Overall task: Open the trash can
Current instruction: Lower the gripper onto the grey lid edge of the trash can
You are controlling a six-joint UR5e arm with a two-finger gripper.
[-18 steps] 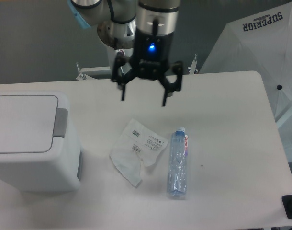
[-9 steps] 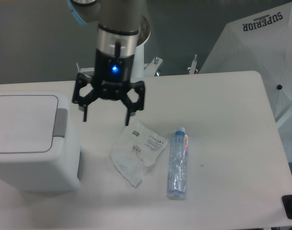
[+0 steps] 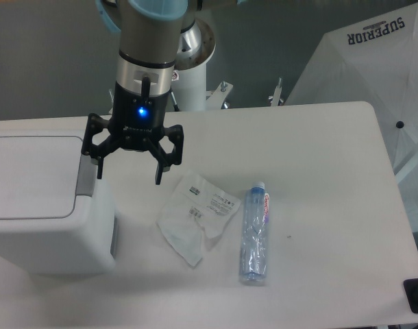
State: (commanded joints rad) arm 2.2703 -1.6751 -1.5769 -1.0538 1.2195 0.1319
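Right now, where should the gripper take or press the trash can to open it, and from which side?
Best at the grey push-tab on the right edge of the trash can lid, coming down from above. The lid is flat and shut, so only the tab offers a contact point. The open gripper hangs beside it already.

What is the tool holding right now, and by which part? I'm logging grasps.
Nothing is held. The tool hangs open beside the large white plastic trash can, near its grey push-tab.
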